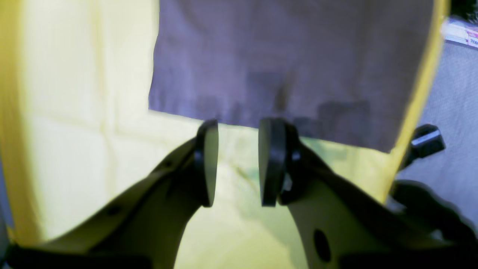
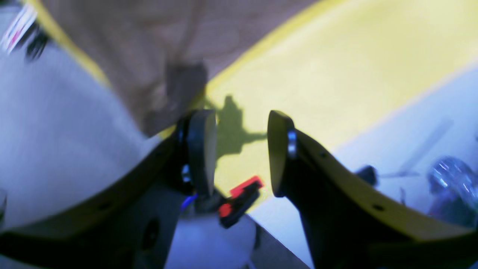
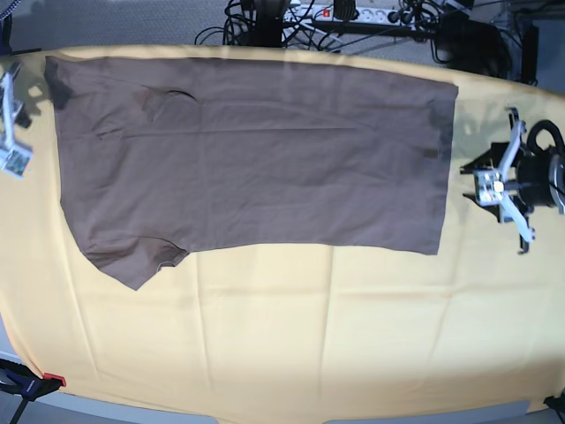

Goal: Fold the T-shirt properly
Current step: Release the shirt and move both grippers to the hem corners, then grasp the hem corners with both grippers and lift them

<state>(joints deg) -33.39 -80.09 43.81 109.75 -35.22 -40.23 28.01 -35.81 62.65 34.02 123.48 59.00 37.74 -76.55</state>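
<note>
The taupe-brown T-shirt (image 3: 256, 159) lies partly folded on the pale-yellow cloth (image 3: 291, 336), collar end to the left and hem to the right. My left gripper (image 3: 484, 183) is at the right, just off the hem. In the left wrist view the left gripper (image 1: 239, 162) is open and empty, with the T-shirt's hem edge (image 1: 283, 63) right in front of its fingertips. My right gripper (image 3: 11, 119) is at the table's left edge, by the shoulder corner. In the right wrist view the right gripper (image 2: 241, 153) is open and empty, with the T-shirt (image 2: 149, 56) ahead on its left.
A power strip and tangled cables (image 3: 353, 13) lie behind the table. A red-handled clamp (image 3: 40, 382) grips the cloth at the front left corner; a red clamp (image 2: 239, 196) also shows below the right gripper. Grey floor (image 1: 455, 93) lies beyond the cloth's edge.
</note>
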